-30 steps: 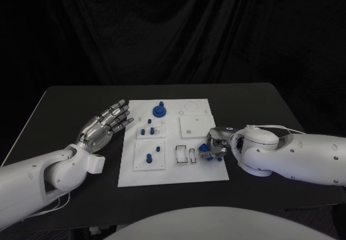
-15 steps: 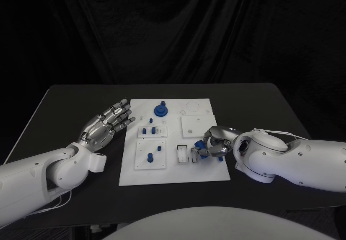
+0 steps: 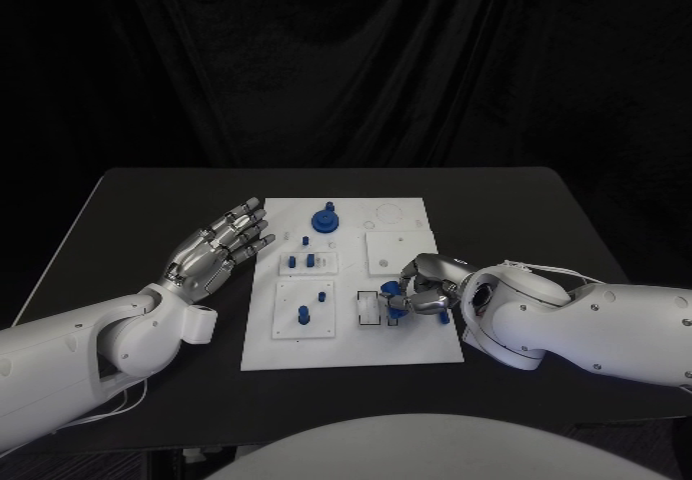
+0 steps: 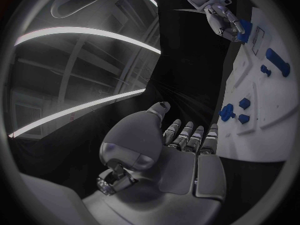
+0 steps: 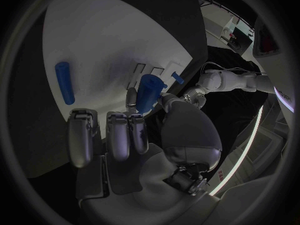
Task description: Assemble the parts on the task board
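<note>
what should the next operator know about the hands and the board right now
Right hand holds a blue part pinched over the rectangular slots near the board's front edge.
Left hand is open, holding nothing, beside the board's left edge.
Done: a large blue knob and several small blue pegs stand in the board.
Left: seat the held part; the square plate at right looks unfilled.

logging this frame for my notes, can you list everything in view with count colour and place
table: one, black, under everything
task board: one, white, mid-table
large knobbed part: one, blue, board's far end
small pegs: several, blue, standing in the board's left-hand panels
blue part: one, held by the right hand above the board's near slots
left hand: silver, open, beside the board's left edge
right hand: silver, gripping the blue part
</note>
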You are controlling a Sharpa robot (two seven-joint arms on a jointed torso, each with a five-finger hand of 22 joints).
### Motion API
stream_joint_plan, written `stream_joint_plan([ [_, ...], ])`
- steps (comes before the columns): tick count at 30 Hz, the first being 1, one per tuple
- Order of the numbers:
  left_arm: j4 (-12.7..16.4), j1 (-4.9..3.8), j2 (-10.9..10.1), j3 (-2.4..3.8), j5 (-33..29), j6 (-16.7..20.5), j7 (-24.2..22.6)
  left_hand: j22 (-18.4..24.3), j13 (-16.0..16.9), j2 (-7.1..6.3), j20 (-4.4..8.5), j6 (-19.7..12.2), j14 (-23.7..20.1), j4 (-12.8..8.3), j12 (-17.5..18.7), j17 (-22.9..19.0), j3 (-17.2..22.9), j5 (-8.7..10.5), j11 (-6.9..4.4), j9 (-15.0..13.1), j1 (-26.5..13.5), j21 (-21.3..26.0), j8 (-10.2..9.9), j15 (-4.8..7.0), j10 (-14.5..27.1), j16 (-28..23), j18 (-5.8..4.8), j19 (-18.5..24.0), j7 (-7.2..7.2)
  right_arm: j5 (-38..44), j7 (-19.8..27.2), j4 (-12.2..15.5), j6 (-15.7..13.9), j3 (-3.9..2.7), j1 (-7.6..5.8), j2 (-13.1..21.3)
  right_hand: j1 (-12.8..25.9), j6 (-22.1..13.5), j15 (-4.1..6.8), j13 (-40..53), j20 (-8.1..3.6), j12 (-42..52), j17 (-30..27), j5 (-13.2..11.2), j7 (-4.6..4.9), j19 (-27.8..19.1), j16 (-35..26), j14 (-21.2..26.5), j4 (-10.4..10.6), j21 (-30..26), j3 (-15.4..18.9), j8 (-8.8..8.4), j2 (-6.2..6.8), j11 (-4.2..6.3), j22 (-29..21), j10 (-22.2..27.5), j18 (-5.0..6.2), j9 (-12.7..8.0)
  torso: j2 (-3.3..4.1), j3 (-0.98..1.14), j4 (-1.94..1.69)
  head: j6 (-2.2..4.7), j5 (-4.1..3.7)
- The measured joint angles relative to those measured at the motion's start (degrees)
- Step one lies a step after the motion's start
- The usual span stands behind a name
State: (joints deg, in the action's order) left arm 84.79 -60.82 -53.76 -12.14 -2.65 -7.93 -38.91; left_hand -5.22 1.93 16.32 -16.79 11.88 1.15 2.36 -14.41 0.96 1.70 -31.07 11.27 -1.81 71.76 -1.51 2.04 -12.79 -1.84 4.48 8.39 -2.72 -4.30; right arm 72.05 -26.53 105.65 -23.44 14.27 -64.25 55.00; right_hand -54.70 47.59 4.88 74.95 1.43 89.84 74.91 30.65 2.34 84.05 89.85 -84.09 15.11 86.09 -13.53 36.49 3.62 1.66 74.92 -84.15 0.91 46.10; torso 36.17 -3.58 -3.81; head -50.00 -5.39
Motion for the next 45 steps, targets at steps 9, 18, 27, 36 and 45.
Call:
stream_joint_plan([
  [9, -0.15, 0.0, 0.2, 0.0, -0.01, 0.0, 0.0, 0.01, -0.01, 0.0, 0.0, 0.21, 0.0, 0.0, -0.22, 0.04, 0.0, 0.0, 0.0, 0.0, 0.0, 0.0, 0.0, 0.0, 0.0, 0.02, 0.0, 0.0, -0.21, -0.85, -0.48, -0.87, 1.09, 0.0, 0.49, -1.42, 0.28, 0.72, 0.0, -0.01, 0.0, 0.0, 0.0, -2.3, -0.07, 0.0, 0.0, 0.0, 0.63, -0.28, 0.63, -0.83, -0.28, 0.0, 0.0, 0.0, 0.0, -0.17, -0.19, -0.14, -0.06, 0.0, 0.28],
  [18, -0.48, 0.0, 0.36, 0.0, -0.01, 0.0, 0.0, 0.01, -0.01, 0.0, 0.0, 0.21, 0.0, 0.16, -0.22, 0.04, 0.16, 0.0, 0.0, 0.01, 0.0, 0.0, 0.0, 0.0, 0.0, 0.01, 0.01, 0.0, -0.21, -1.14, -0.5, -1.87, 1.2, 0.0, 0.81, -2.75, 0.29, 0.73, -0.01, -0.01, 0.0, 0.0, 0.0, -3.18, -0.06, 0.0, 0.0, 0.01, 0.79, -0.28, 0.79, -0.83, -0.29, -0.01, 0.0, 0.0, 0.0, -0.18, -0.21, -0.16, -0.1, 0.0, 0.36],
  [27, -0.83, 0.0, 0.59, 0.0, -0.01, -0.01, 0.0, 0.01, -0.01, 0.0, 0.0, 0.21, 0.0, 0.0, -0.22, 0.03, 0.32, 0.0, 0.0, 0.01, 0.0, 0.0, 0.0, 0.0, 0.0, 0.0, 0.0, 0.0, -0.21, -1.25, -0.23, -2.22, 0.51, -0.03, 0.86, -3.28, 1.73, 1.32, -0.01, -0.02, 0.0, 0.0, 0.0, -7.02, -0.22, 0.0, 0.0, 0.01, 1.47, -0.62, 1.86, -1.65, -1.4, -0.01, 0.0, 0.01, 0.0, -0.17, -0.16, -0.1, -0.07, 0.0, 0.58],
  [36, -1.07, 0.0, 0.82, 0.0, -0.02, -0.04, 0.0, 0.02, -0.02, 0.0, 0.0, 0.21, 0.0, 0.0, -0.22, 0.03, 0.32, 0.0, 0.0, 0.01, 0.0, 0.0, 0.0, 0.0, 0.0, -0.01, 0.0, 0.0, -0.21, -1.28, -0.17, -2.34, 0.49, -0.03, 0.88, -3.48, 7.42, 1.77, -0.01, -0.02, 0.0, 0.0, 0.0, -13.12, -0.27, 0.0, -0.37, 0.01, 1.62, -1.44, 6.2, -2.54, -2.23, -0.01, 0.0, 0.01, 0.0, -0.02, -0.13, -0.04, -0.07, 0.0, 0.48],
  [45, -1.34, 0.0, 0.98, 0.0, -0.02, -0.1, 0.0, 0.02, -0.02, 0.0, 0.0, 0.21, 0.0, 0.01, -0.22, 0.03, 0.31, 0.0, -0.01, 0.02, 0.0, 0.0, 0.0, 0.0, 0.0, -0.01, 0.0, 0.01, -0.21, -1.43, -0.16, -2.83, 0.94, -0.03, 0.88, -3.9, 10.84, 1.97, -0.01, -0.02, 0.0, 0.0, 0.0, -19.21, -0.06, 0.0, -0.63, 0.01, 1.64, -1.96, 10.52, -3.44, -3.93, -0.01, 0.0, 0.01, 0.0, 0.04, -0.13, -0.04, 0.04, 0.0, 0.73],
])
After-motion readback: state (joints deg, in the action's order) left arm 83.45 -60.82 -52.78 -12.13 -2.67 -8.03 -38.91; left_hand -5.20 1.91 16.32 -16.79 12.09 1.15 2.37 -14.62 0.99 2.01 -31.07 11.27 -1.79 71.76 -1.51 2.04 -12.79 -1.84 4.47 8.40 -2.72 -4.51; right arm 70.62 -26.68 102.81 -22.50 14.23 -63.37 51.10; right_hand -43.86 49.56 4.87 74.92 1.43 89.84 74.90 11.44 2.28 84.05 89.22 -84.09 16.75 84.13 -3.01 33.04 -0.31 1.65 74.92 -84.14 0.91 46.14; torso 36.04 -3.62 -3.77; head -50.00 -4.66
